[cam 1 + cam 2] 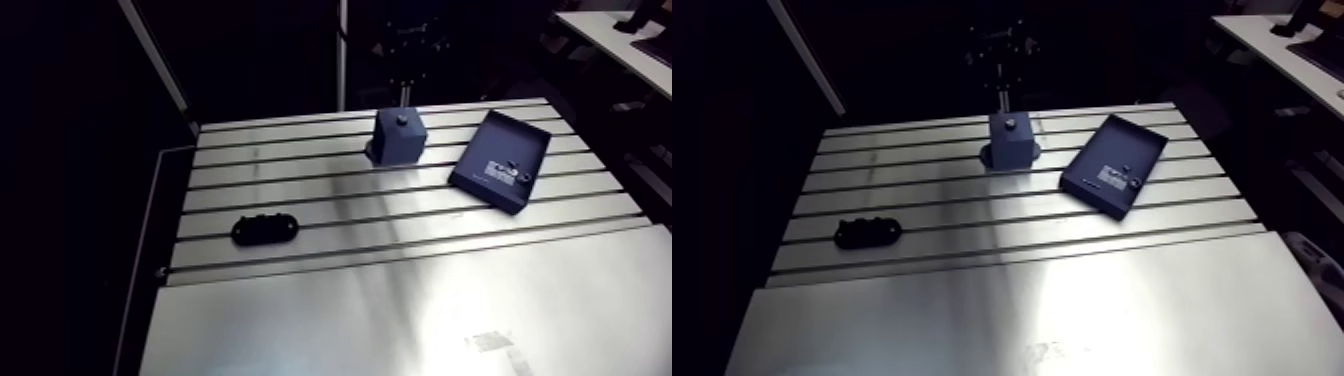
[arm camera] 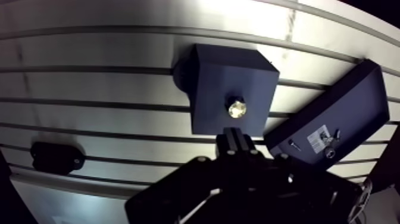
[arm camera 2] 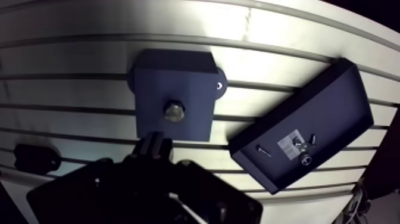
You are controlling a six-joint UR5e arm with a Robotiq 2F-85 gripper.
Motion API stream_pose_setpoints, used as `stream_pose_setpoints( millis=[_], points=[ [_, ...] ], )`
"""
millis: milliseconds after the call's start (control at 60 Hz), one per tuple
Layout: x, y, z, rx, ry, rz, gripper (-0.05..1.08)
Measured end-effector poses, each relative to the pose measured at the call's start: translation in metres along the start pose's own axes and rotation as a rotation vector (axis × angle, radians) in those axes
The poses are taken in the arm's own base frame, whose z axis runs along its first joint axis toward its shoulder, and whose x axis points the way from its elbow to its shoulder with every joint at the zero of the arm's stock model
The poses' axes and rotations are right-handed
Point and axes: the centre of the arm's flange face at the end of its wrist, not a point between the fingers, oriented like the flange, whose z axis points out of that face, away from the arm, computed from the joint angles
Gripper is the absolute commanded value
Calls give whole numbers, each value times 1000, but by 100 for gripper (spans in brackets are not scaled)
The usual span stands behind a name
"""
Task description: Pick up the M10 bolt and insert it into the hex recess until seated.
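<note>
1. Arm view, left-centre of frame: black oval part (image 1: pixel 265 229) lies flat on the slotted table (image 1: pixel 300 192), well apart from the rest.
2. Upper centre: dark blue block (image 1: pixel 399 140) stands on the table. M10 bolt (image 1: pixel 401 119) sits in its top face, only the head showing.
3. Right of the block, near it: dark tray (image 1: pixel 500 135) lies askew, w/ white label and a few small fasteners inside.
4. Wrist view: gripper (image 2: pixel 234 134) fingers closed together, nothing held, bolt head just ahead of the tips.
</note>
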Motion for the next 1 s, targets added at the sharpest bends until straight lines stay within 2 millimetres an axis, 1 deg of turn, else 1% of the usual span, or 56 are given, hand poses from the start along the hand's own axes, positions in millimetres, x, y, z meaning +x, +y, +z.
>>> stream_pose_setpoints(
  millis=[567,800,1000],
  points=[
    [-5,-2,16,4,19,11,108],
    [-7,1,21,4,26,16,108],
    [-7,5,22,1,36,20,108]
  ],
)
